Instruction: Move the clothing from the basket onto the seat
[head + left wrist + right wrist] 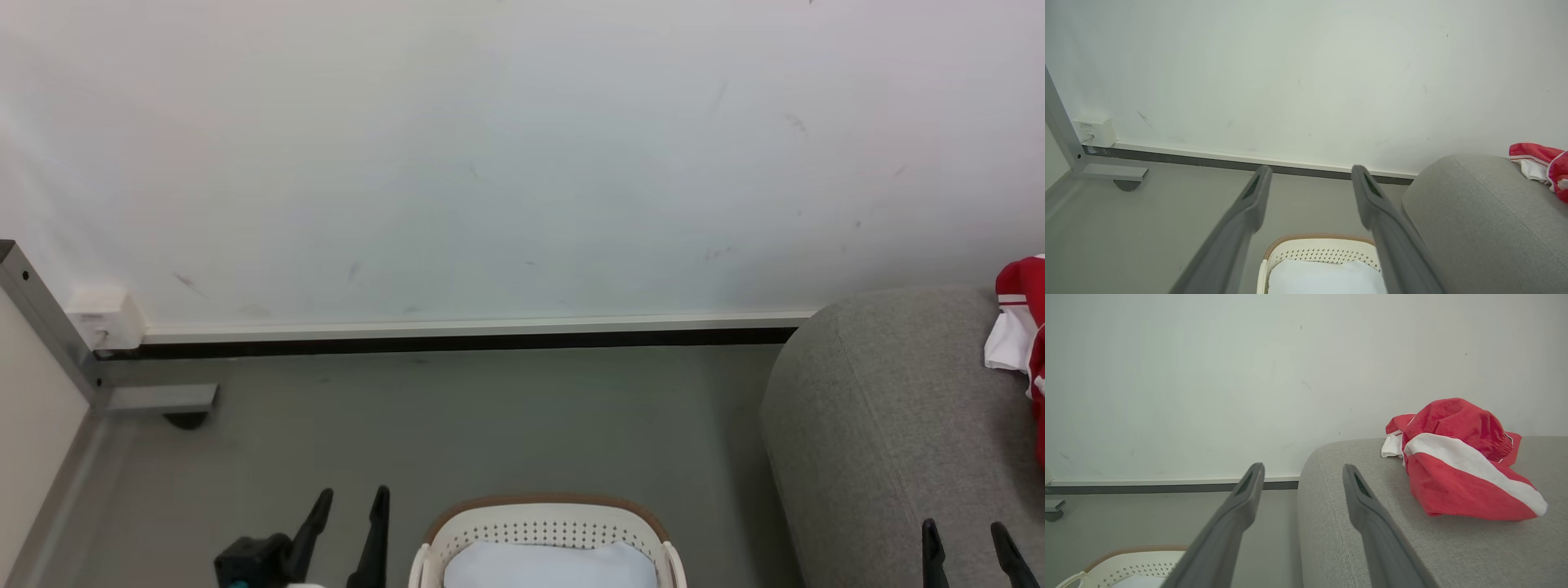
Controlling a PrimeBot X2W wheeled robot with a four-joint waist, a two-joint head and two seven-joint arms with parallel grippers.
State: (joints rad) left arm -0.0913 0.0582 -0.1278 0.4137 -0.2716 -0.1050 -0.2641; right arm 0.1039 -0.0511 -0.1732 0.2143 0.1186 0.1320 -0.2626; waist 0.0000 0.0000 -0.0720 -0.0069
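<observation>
Red-and-white soft clothing (1453,486) lies on the light-grey fabric seat (1474,551), far edge; left gripper (353,493), right gripper (963,525) gape empty; check cream perforated basket (547,529).

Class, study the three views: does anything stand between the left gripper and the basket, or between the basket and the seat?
Nothing visible does. The open left gripper is just left of the basket, and bare floor lies between the basket and the seat.

You have: seat (1412,547), coarse woven matt cloth; clothing (1453,486), soft matt fabric; basket (547,531), smooth perforated plastic.
</observation>
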